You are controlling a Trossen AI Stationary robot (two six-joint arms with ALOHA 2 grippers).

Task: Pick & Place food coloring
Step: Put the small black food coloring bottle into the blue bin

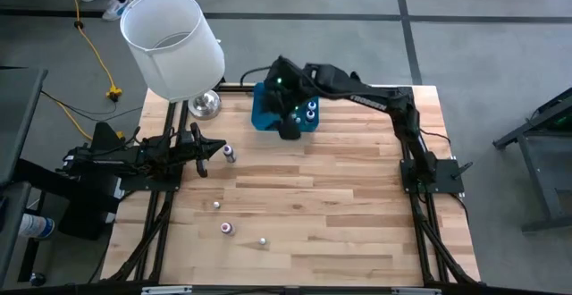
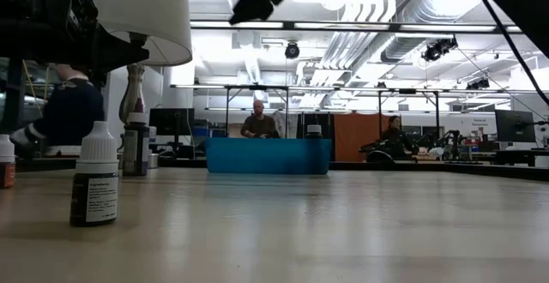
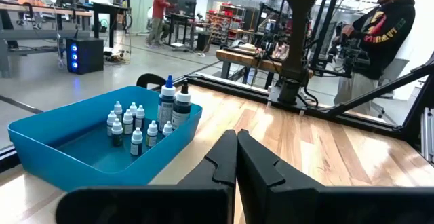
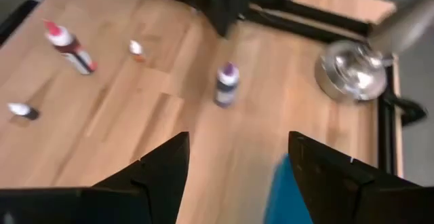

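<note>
Blue bin (image 1: pixel 268 114) already holds many bottles (image 3: pixel 139 125), so the right gripper (image 1: pixel 290 127) hangs over it with fingers wide and empty, while the left gripper (image 1: pixel 207 156) waits shut beside a loose bottle (image 1: pixel 230 155).

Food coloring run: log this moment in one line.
right end effector: open over blue bin | left end effector: shut, idle | bottles on table

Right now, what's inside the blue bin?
The blue bin holds about nine small white-capped dropper bottles plus two taller dark bottles, all upright. From above, the open right gripper covers part of it.
</note>
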